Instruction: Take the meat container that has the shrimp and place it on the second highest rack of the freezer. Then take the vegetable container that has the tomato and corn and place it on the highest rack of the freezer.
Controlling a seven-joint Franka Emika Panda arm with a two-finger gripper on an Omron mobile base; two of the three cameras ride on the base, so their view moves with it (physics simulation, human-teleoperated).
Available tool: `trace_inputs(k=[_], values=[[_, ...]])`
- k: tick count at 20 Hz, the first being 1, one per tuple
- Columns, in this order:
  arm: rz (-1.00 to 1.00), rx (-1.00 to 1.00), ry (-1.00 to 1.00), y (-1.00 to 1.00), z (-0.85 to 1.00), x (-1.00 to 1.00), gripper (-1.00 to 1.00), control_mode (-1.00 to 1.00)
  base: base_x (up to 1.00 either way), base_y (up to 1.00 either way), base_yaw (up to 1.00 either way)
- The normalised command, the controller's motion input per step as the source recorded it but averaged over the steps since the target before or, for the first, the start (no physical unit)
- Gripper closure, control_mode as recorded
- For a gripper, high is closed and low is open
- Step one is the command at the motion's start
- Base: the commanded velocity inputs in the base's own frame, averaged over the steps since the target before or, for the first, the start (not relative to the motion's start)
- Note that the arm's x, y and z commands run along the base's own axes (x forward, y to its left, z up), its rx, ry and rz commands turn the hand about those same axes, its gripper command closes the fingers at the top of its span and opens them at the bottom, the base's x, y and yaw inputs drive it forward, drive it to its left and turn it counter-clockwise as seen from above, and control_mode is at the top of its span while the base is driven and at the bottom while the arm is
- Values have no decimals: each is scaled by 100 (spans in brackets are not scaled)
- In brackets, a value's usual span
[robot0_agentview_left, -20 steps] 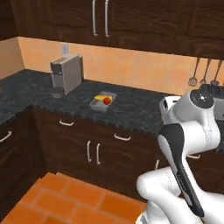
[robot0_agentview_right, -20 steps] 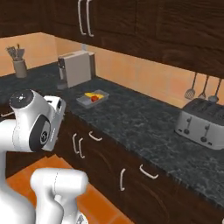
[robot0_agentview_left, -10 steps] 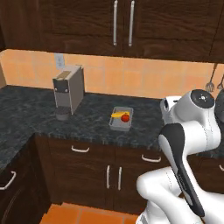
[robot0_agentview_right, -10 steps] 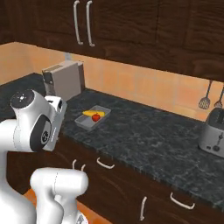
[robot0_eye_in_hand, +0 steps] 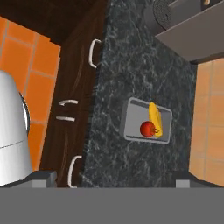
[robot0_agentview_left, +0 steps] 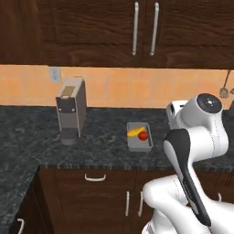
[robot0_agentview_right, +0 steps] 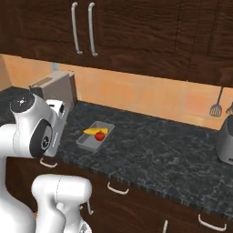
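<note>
Both base cams sit behind the white arm, one off to each side, looking forward and down at the dark speckled stone bench. They share the shallow grey vegetable tray and the grey boxy coffee machine. The hand cam looks straight down on that same tray from well above.

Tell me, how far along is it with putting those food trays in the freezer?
The vegetable tray with tomato and corn still sits on the counter, untouched. Nothing is in hand; the jaws are open. Freezing that tray remains.
</note>
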Motion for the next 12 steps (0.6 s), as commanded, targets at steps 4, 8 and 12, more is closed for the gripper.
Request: trace_inputs(k=[4,8,12], values=[[0,0,0,0,0,0,-100,100,2,0,-41],[0,0,0,0,0,0,-100,100,0,14,-45],[0,0,0,0,0,0,-100,100,7,49,-39]])
